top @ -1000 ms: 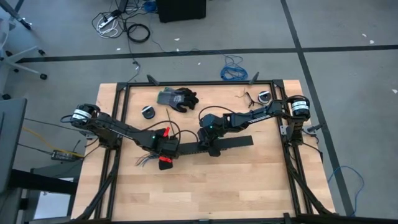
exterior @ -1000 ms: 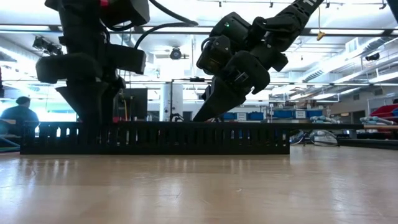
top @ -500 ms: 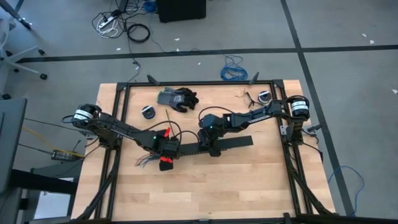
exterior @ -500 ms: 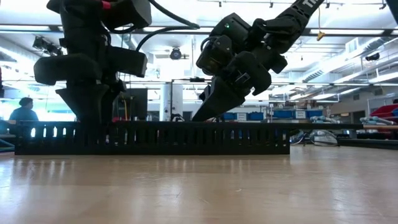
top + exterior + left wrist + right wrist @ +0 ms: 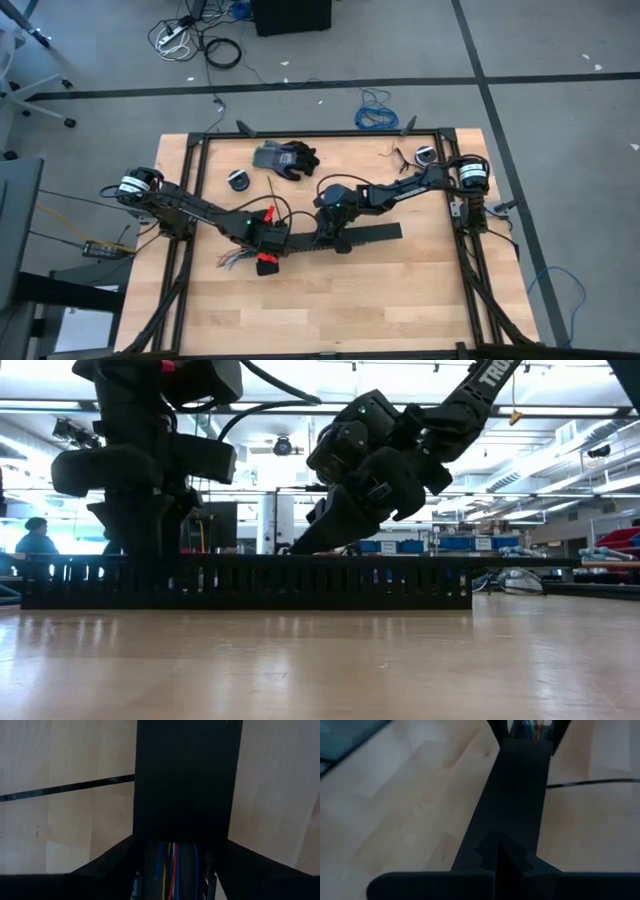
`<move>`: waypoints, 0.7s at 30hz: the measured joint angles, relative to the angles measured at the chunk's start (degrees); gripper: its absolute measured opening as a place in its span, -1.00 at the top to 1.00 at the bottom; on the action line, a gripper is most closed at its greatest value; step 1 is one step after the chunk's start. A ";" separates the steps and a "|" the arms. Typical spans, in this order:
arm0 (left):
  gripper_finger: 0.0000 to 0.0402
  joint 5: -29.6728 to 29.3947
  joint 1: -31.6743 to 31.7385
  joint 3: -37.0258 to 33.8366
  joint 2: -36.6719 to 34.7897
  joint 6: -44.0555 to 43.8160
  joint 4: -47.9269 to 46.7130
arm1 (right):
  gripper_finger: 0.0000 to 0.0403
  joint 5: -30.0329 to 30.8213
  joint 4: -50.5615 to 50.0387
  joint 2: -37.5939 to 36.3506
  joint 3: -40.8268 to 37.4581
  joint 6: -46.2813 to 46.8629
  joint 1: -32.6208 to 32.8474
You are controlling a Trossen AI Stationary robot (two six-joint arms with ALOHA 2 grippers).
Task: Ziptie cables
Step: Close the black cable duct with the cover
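A long black slotted channel [image 5: 370, 233] [image 5: 330, 580] lies flat on the wooden table, running left to right. The cables, thin coloured wires, lie inside it [image 5: 170, 870] and splay out of its left end [image 5: 232, 258]. My left gripper [image 5: 265, 247] [image 5: 140, 560] stands over the channel near that end, closed on it. My right gripper [image 5: 325, 236] [image 5: 292, 550] is shut, its tips on the channel's top near the middle. The right wrist view shows the channel [image 5: 520, 785] running away to the wires [image 5: 530, 727]. My left gripper straddles the channel near its left end, one finger [image 5: 100, 870] against each side wall [image 5: 142, 827], coming from above and pointing steeply down. The fingers lie across the channel, which rests on the table. My right gripper presses its shut fingertips [image 5: 500, 855] on the channel's top face [image 5: 512, 827] near mid-length. It slants down from the table's right side, lying along the channel.
A pair of dark gloves [image 5: 287, 158] and two small round rolls [image 5: 239, 180] [image 5: 425, 156] lie toward the far edge. Black frame rails [image 5: 192, 200] run along the table's sides. A person [image 5: 35, 540] shows far off in the room behind.
My right gripper has tipped flatter and gone a little toward the table's left along the channel's top, staying shut. The channel has shifted slightly on the table. My left gripper has kept its place on the channel.
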 joint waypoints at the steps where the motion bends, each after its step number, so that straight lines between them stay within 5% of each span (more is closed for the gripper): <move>1: -0.13 -0.02 0.00 0.00 0.00 -0.16 -0.06 | 1.00 0.00 0.41 -0.06 0.00 0.48 0.02; 13: -0.13 -1.72 0.13 0.00 0.04 -3.48 0.10 | 1.00 8.63 -8.12 -13.13 0.00 -0.14 0.26; 21: -0.13 -2.13 0.42 0.00 0.04 -9.98 -0.09 | 1.00 14.85 -17.22 -10.73 -0.07 0.91 0.24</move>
